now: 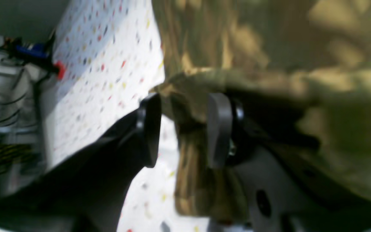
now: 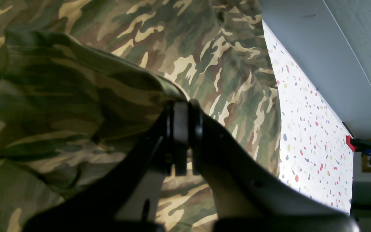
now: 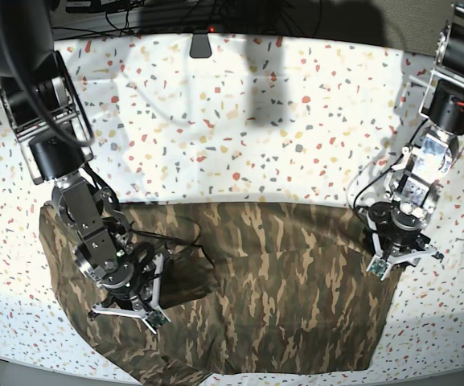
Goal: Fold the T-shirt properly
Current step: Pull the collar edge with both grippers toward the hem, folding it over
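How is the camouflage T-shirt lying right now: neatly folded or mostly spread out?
Mostly spread: the T-shirt lies wide across the speckled tablecloth, with its sides by both tools lifted and bunched.

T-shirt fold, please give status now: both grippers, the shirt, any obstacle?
Left gripper open, cloth edge between its jaws. Right gripper shut on a raised fold. T-shirt spread on the table, partly folded. No obstacle seen.

Camouflage T-shirt point(image 3: 280, 281) on speckled white tablecloth point(image 3: 240, 121)
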Robot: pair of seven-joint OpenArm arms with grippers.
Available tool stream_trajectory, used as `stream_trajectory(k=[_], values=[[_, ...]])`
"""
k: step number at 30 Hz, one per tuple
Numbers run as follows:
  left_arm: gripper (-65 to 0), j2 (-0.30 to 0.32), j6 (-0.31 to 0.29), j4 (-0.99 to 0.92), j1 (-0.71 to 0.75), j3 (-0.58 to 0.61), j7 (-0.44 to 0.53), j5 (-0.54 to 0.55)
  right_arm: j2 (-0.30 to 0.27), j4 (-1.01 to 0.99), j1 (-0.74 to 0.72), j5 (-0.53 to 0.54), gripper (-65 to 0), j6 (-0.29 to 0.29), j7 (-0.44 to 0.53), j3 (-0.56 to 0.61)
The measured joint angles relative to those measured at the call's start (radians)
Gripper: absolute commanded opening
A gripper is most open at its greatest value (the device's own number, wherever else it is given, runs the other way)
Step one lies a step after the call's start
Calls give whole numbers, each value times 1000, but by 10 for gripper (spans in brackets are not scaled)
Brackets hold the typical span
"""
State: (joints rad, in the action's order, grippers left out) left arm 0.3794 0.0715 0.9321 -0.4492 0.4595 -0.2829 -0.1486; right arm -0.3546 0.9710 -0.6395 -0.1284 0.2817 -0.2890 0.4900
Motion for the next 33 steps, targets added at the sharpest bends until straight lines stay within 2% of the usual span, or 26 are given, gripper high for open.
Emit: stream_trajectory(k=[4, 6, 7, 9, 10, 11, 12, 14, 16, 19, 22, 25, 28, 33], values=[[-418, 3, 0, 0, 0, 0, -8, 8, 1, 0, 0, 0, -650, -1, 3, 0], [-418, 6, 0, 0, 0, 0, -39, 8, 0, 0, 0, 0, -650, -1, 42, 0], [-418, 6, 0, 0, 1, 0, -39, 8, 0, 0, 0, -1, -590, -1, 65, 0], [-418, 5, 0, 0, 0, 0, -60, 8, 0, 0, -3, -49, -379, -1, 123, 0], [-418, 5, 0, 0, 0, 0, -61, 8, 1, 0, -6, -82, -302, -5, 150, 0], [-418, 6, 0, 0, 0, 0, -61, 8, 1, 0, -6, -105, -254, -28, 176, 0], [-418, 6, 1, 0, 0, 0, -71, 8, 2, 0, -6, -122, -234, -66, 188, 0], [-418, 6, 0, 0, 1, 0, -80, 8, 3, 0, -9, -129, -233, -134, 181, 0], [-418, 5, 0, 0, 1, 0, -79, 8, 0, 0, -13, -128, -233, -170, 177, -4], [-418, 5, 0, 0, 0, 0, -80, 18, 0, 0, -28, -18, -234, -180, 119, -5], [-418, 5, 2, 0, 0, 0, -117, 130, 2, 0, -31, 117, -234, -181, -14, -5], [-417, 5, 3, 0, 1, 0, -133, 209, -3, 0, -17, 200, -234, -181, -26, -5], [-417, -13, 5, 0, -3, 0, -134, 221, 6, 0, -14, 179, -234, -181, -17, -54], [-418, -53, 8, 0, 3, 0, -55, 212, 8, 0, -2, 105, -234, -191, 26, -161]])
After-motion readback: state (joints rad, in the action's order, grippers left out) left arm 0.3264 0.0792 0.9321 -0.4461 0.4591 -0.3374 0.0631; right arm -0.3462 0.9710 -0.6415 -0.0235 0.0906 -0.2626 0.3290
